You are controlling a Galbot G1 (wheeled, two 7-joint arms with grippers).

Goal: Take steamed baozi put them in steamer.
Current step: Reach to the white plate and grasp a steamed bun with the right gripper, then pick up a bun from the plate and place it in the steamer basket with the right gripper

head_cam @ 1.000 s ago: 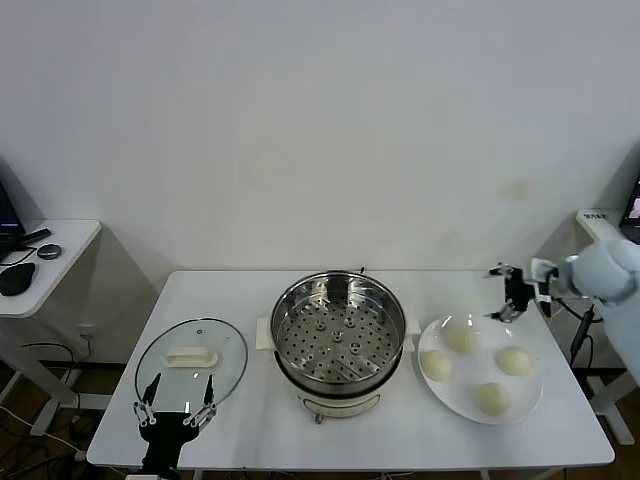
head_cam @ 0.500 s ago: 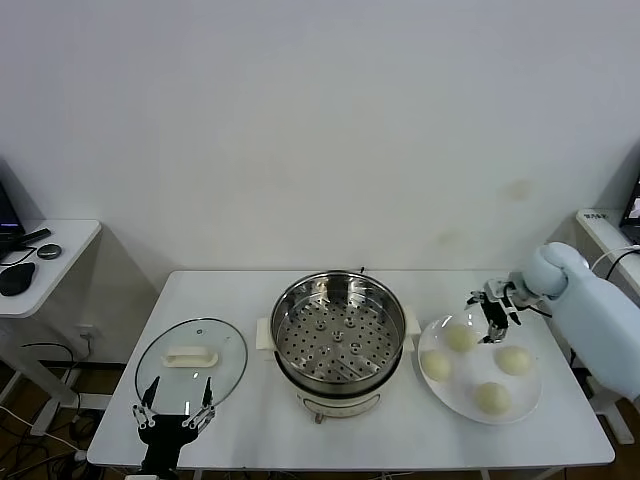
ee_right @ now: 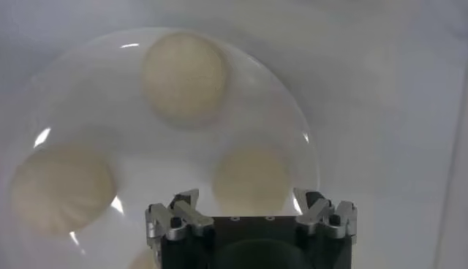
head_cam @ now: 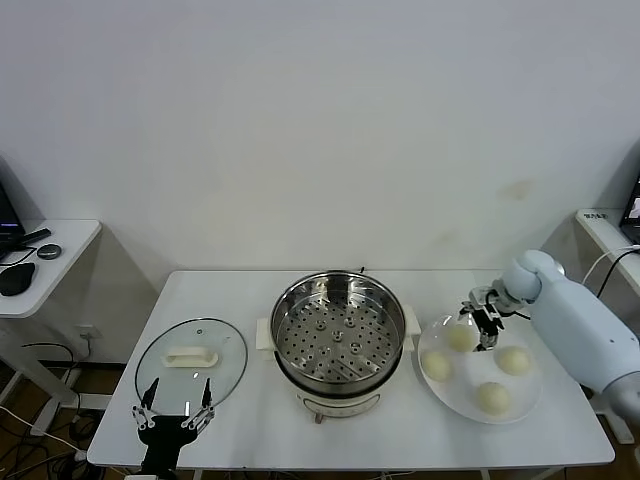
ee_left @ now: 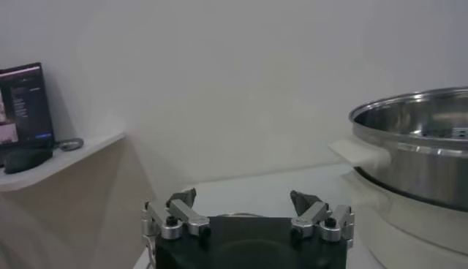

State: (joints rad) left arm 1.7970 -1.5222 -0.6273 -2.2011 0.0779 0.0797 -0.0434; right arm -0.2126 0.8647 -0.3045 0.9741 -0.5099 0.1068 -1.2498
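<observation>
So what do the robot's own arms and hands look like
The right arm has a smooth, rounded pale blue-white shell ending in a ball-like wrist. The right hand is small, with a black body and silver metal fingers joined by dark screws. The left hand is built the same way: a black base with two black-tipped fingers. A black cable is visible at the right wrist, but no markings are visible on either.
</observation>
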